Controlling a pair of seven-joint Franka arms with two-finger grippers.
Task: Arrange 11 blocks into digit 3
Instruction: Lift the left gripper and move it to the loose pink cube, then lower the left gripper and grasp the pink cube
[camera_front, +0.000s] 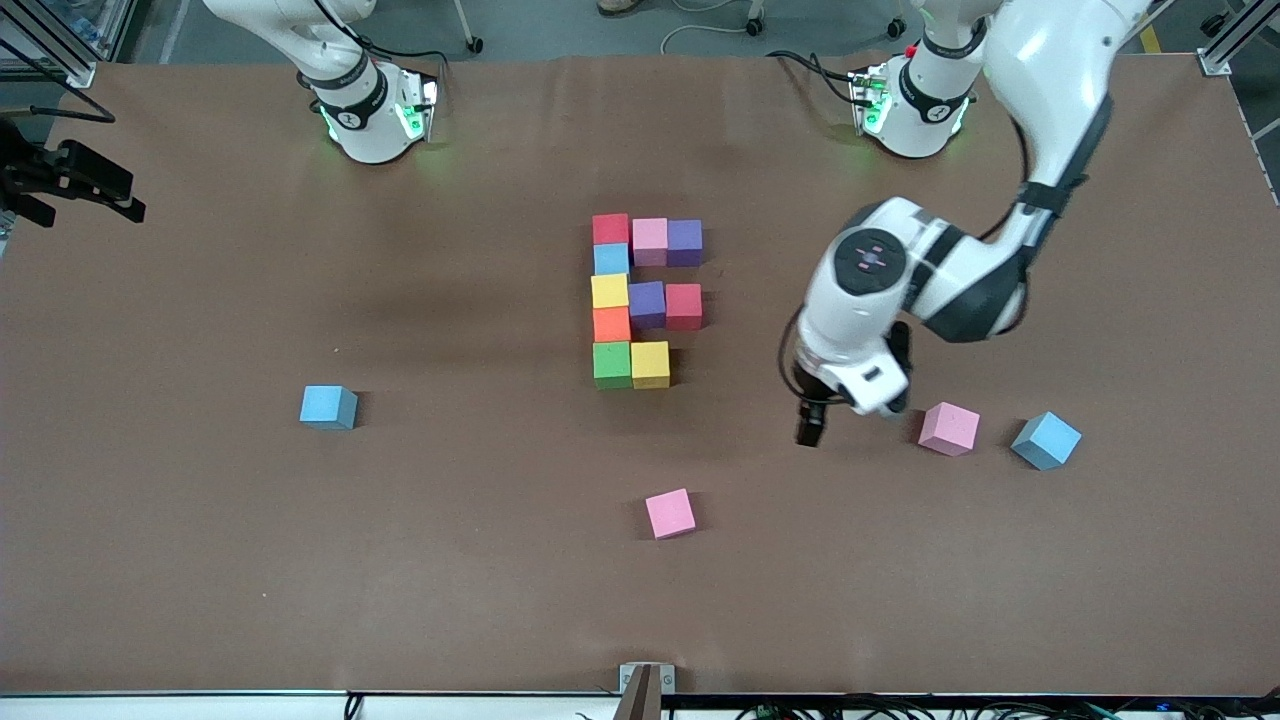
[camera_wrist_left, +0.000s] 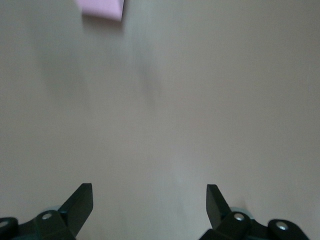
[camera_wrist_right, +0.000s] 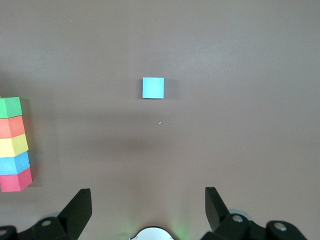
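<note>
Left hand (camera_front: 812, 432) open, pink block (camera_front: 949, 428) beside

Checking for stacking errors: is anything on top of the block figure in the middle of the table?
Nothing: the block figure lies one layer high, ten cubes with bare tops. The open left gripper hovers over bare table beside it, near a pink block. What lies under the cubes is hidden.

High front overview, two wrist views downward
</note>
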